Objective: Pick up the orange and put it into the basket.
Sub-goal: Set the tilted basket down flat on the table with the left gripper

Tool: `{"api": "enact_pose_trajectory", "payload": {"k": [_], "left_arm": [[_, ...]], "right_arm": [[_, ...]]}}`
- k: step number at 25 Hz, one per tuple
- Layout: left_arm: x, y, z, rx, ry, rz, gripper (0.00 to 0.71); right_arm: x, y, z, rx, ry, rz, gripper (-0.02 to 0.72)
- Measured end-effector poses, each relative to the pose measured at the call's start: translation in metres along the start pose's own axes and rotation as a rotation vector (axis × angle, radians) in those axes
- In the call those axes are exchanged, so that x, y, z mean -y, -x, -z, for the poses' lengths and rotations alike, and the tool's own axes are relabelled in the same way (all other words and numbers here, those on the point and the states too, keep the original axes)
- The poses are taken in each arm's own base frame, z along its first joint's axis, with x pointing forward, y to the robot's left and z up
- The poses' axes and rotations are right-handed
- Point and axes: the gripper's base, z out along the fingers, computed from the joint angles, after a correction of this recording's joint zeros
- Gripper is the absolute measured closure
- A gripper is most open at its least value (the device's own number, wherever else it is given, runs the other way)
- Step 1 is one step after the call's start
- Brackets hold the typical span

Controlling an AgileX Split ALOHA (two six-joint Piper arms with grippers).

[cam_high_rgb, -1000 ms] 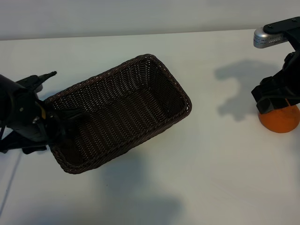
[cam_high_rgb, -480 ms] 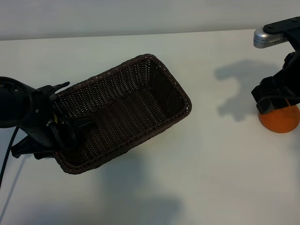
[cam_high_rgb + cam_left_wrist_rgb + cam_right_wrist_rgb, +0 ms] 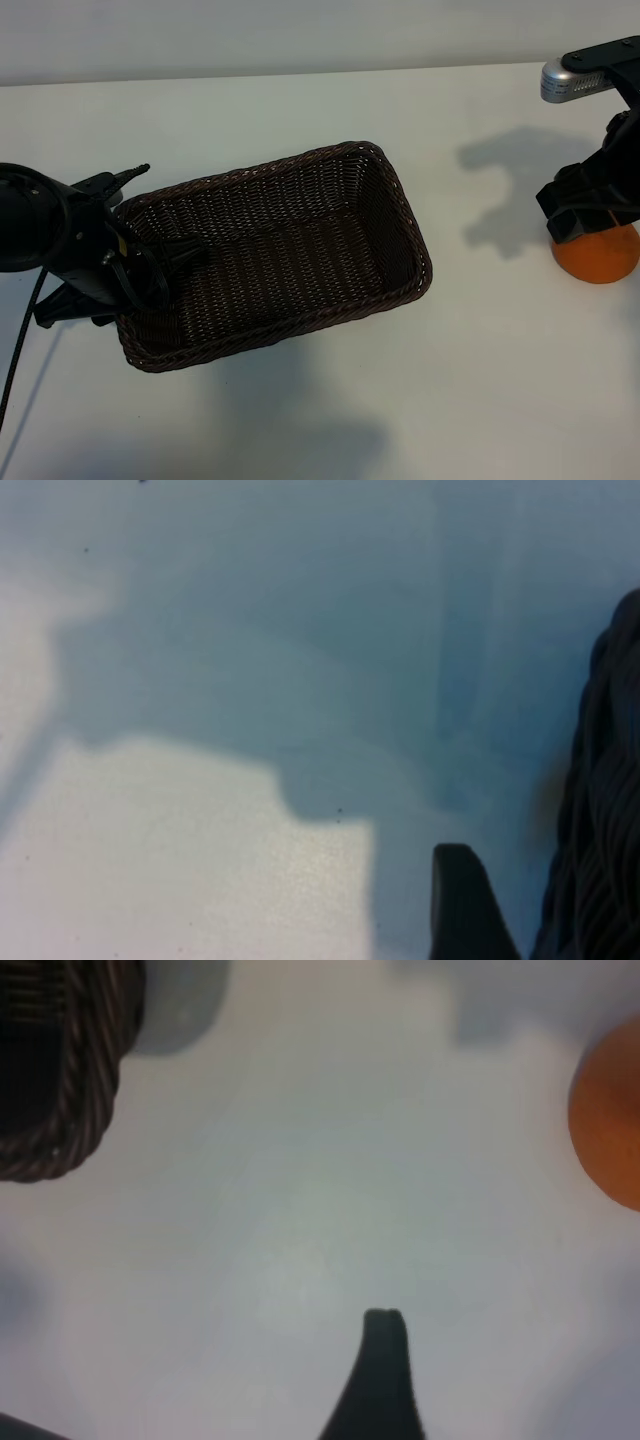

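The orange point(image 3: 598, 255) sits on the table point(image 3: 480, 380) near its right edge, still outside the basket point(image 3: 400, 215), with the right hand point(image 3: 585, 215) hanging just over it, fingers spread and nothing held. The left hand point(image 3: 150, 270) is at the basket's left end over the rim; whether it grips the rim I cannot tell. Turning the basket straight with the left hand seems to be the step in hand, then the pick-up: lower, close, lift, carry left. One orange, one basket, two hands.
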Motion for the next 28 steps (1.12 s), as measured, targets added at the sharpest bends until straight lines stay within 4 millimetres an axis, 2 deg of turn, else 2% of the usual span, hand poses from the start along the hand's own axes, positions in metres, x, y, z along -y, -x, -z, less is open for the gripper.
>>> {"api": "enact_pose_trajectory", "payload": {"k": [8, 13, 14, 18, 22, 28], "left_arm": [[0.002, 0.001, 0.006, -0.011, -0.064, -0.037, 0.31], [-0.006, 0.011, 0.033, 0.037, -0.179, -0.02, 0.312], [-0.008, 0.013, 0.038, 0.048, -0.199, -0.02, 0.375], [-0.018, 0.019, 0.056, 0.08, -0.265, -0.035, 0.391], [-0.022, 0.021, 0.066, 0.085, -0.323, -0.041, 0.391], [-0.014, 0.021, 0.071, 0.083, -0.445, -0.053, 0.391]], "right_arm": [[0.0, 0.0, 0.0, 0.0, 0.0, 0.0, 0.108], [0.0, 0.0, 0.0, 0.0, 0.0, 0.0, 0.108], [0.0, 0.0, 0.0, 0.0, 0.0, 0.0, 0.109], [0.0, 0.0, 0.0, 0.0, 0.0, -0.001, 0.128], [0.0, 0.0, 0.0, 0.001, 0.002, -0.002, 0.14], [0.0, 0.0, 0.0, 0.001, 0.002, -0.002, 0.143]]}}
